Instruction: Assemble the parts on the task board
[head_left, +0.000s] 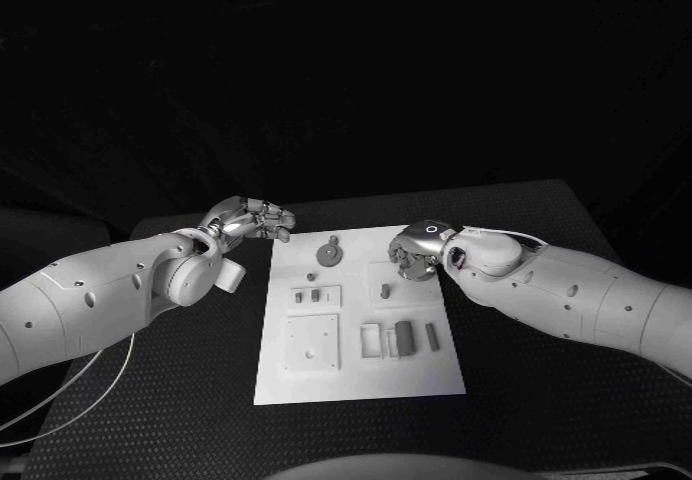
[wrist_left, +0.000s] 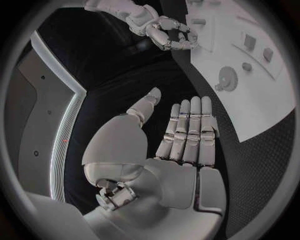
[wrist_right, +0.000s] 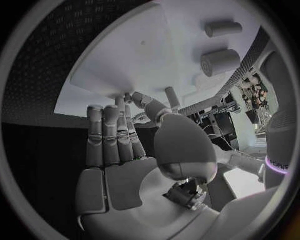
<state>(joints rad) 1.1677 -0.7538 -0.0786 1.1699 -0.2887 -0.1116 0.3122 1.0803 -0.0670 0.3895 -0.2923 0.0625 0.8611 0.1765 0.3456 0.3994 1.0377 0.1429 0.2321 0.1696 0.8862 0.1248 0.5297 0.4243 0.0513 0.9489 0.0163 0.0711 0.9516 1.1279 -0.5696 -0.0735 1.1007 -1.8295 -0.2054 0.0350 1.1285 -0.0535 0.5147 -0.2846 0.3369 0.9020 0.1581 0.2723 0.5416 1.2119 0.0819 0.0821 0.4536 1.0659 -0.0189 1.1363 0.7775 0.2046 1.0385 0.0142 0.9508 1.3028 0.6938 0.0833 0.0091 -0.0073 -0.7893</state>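
Board (head_left: 361, 340), white and flat, is seen in the middle of the black table (head_left: 130, 420), with small grey parts spread over it. The left hand (head_left: 248, 219) is held above the table just off the board's far left corner; in the left wrist view (wrist_left: 181, 135) its fingers are stretched straight and side by side, the thumb is spread apart, and nothing is held. A round disc with a short handle (head_left: 329, 253) lies on the board near those fingertips, apart from them.

The right hand (head_left: 417, 250) is placed over the board's far right edge. In the right wrist view (wrist_right: 125, 145) its fingers (wrist_right: 103, 135) are seen straight and close together, with the tips reaching the board's edge (wrist_right: 94, 85); the thumb is bent across toward them. No part can be made out in this hand; whether the fingertips press on the board cannot be told.

A small peg (head_left: 385, 292) stands on the board just nearer than the right hand's fingers. Two dark blocks (head_left: 418, 336) lie further toward the near edge, beside a pale frame (head_left: 372, 342). A square plate (head_left: 312, 343) is seen well away from both hands.
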